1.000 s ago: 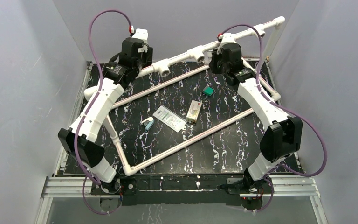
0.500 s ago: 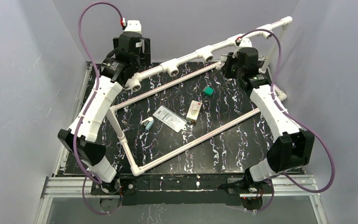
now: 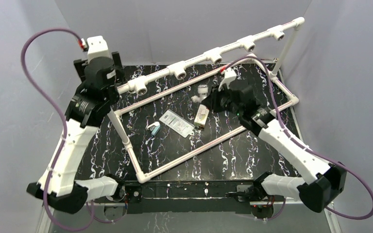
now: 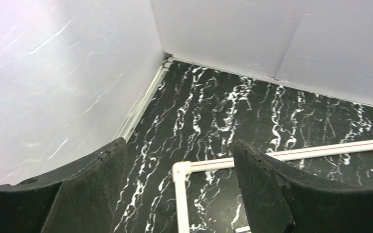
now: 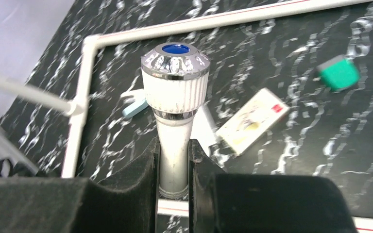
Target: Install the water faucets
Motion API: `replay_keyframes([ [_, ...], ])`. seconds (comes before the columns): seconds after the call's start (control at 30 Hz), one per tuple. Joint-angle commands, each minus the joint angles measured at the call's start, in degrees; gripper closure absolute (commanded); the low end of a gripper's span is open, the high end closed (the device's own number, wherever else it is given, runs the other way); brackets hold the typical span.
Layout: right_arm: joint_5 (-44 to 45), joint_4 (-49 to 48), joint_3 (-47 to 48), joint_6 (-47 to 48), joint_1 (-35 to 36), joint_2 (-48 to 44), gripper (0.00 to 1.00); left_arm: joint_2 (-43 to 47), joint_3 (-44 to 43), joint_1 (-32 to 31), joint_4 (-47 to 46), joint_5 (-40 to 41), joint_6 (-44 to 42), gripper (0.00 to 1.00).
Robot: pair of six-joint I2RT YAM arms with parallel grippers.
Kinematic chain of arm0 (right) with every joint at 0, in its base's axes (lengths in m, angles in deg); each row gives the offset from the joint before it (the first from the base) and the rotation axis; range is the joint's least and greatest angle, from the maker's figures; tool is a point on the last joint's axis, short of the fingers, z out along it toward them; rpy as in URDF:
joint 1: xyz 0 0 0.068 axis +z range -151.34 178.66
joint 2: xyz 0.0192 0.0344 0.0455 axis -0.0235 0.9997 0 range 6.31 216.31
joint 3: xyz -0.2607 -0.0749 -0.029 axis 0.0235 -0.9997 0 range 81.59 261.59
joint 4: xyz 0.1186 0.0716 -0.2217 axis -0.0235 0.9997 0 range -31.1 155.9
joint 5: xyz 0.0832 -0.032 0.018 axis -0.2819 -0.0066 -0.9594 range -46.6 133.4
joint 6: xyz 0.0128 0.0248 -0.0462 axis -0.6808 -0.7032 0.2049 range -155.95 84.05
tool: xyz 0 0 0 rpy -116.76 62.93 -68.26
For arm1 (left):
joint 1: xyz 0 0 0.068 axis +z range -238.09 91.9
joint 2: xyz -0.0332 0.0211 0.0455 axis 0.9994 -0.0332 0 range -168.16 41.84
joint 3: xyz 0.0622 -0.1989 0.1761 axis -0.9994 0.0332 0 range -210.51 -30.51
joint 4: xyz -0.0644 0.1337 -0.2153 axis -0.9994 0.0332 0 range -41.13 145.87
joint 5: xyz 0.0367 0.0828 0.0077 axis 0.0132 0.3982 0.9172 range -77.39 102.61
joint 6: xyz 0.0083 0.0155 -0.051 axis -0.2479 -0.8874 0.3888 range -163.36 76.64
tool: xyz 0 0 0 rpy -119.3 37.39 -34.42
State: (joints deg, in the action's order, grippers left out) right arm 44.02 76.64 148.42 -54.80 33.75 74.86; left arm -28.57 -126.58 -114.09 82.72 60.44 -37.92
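A white water faucet [image 5: 175, 87] with a chrome-rimmed knob and blue centre stands upright between my right gripper's [image 5: 174, 160] jaws, which are shut on its stem. From above, the faucet [image 3: 201, 92] and right gripper [image 3: 208, 99] hang over the middle of the table, in front of the long pipe rail [image 3: 199, 60]. The rail's tee sockets [image 3: 179, 72] face forward and hold nothing. My left gripper [image 3: 98, 65] is raised at the rail's left end, apart from it. Its fingers [image 4: 267, 189] are spread open around nothing, above the frame's corner elbow [image 4: 182, 170].
A white pipe frame [image 3: 189, 153] lies across the black marbled table [image 3: 252, 155]. Inside it lie a white packet [image 3: 176, 123], a small box [image 3: 202, 115] and a pale blue piece [image 3: 154, 128]. A green block [image 5: 340, 72] sits further right. Grey walls close in the left, back and right.
My left gripper opened, let go of the rail's left end and drew back left. My right arm swung from the back right to the table's middle with the faucet. The pipe assembly shifted right.
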Motion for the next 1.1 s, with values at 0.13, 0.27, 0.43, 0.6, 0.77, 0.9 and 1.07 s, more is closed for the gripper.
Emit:
replay_keyframes([
  [0.13,9.4,-20.3,-12.5,-2.1,21.0,-9.3,0.99,8.8,13.9,0.2,-4.2,13.3,0.2,0.23],
  [0.27,20.2,-29.0,-14.9,3.5,33.4,-9.3,0.99,8.9,16.5,0.3,-4.0,14.8,0.8,0.23],
  [0.43,27.2,-37.8,-14.7,11.5,41.3,-6.6,0.99,10.6,21.5,0.2,-5.3,12.0,4.1,0.23],
  [0.6,29.7,-46.3,-13.8,21.1,44.8,-2.7,0.99,9.2,24.4,0.2,-6.5,8.9,7.3,0.23],
  [0.77,29.8,-52.8,-13.3,27.6,46.2,-0.4,0.99,6.4,24.2,0.3,-12.5,7.5,7.0,0.23],
  [0.9,28.7,-53.5,-12.9,27.8,46.2,0.5,0.99,3.1,18.9,0.4,-14.1,6.8,6.9,0.23],
  [1.07,28.9,-53.0,-12.5,27.9,46.4,0.8,0.99,0.7,13.3,0.4,-17.2,8.5,4.1,0.23],
])
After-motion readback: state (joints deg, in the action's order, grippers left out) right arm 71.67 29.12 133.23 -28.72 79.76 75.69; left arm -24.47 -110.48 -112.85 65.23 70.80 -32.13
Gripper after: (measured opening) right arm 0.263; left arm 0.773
